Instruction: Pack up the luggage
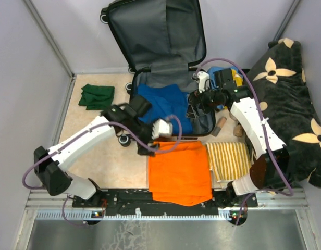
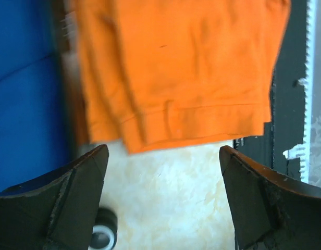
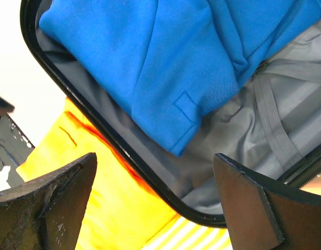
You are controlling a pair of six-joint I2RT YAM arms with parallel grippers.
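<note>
The luggage (image 1: 155, 36) lies open at the far middle of the surface (image 1: 108, 156), its lid standing up against the back wall, and a blue garment (image 1: 160, 101) is already folded inside on the grey lining. Just in front of its near rim lies a folded orange garment (image 1: 178, 172), with a yellow striped cloth (image 1: 228, 160) just beside it on the right. A green cloth (image 1: 97, 96) waits well apart on the left. The left pincer (image 2: 163, 156) is released and holds nothing. It hangs over the bare surface just beside the left edge of the orange garment, not touching it. The right pincer (image 3: 155, 159) is also released and empty, and it hovers above the front right rim of the luggage. I judge that the step in hand is to take the orange garment. To do it well, the left pincer should come down over the ribbed edge and close on all the folded layers together, so the cloth does not open when lifted. Then it should rise enough to clear the black rim and lay the garment flat on the blue one.
</note>
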